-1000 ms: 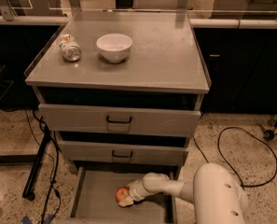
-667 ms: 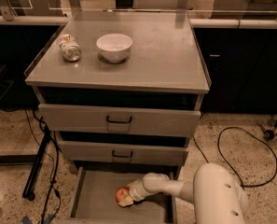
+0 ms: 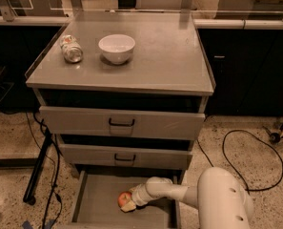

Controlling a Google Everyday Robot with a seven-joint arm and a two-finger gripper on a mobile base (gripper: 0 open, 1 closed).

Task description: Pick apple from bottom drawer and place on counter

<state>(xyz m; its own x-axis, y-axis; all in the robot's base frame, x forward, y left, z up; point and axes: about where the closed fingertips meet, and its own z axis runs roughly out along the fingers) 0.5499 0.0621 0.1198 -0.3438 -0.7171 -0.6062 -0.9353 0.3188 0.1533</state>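
Camera view: the counter (image 3: 169,56) has open room across its right half and along its front edge; the bottom drawer (image 3: 96,199) stands pulled out below that front edge; the apple (image 3: 124,199), small, round, red-orange with a yellowish patch, lies in this drawer, right of middle; the gripper (image 3: 129,203) is against the apple, grip impossible to tell; a white bowl (image 3: 116,48) sits towards the back of the counter, near the middle.
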